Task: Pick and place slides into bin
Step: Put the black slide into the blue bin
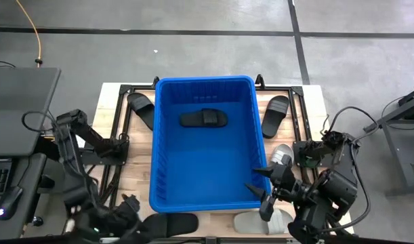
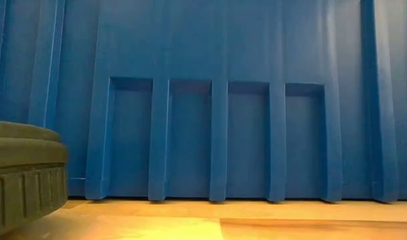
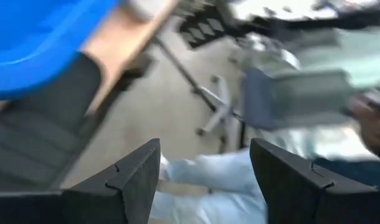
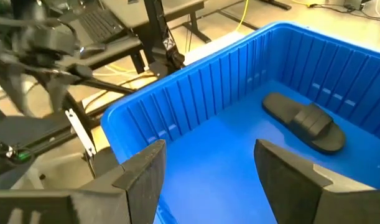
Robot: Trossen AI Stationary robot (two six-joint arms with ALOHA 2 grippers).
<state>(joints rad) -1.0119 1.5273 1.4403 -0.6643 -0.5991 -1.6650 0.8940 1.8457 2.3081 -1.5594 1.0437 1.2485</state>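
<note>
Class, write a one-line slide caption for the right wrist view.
Open right gripper hovers over the blue bin, where one black slide lies.

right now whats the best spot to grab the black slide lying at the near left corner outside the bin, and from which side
Probably the wide strap of the black slide, pinched from straight above. It lies flat, sole down, against the table's near edge just outside the bin, so the raised strap is the only part open fingers can close around. The left gripper, jaws open, is still moving well above the table.
</note>
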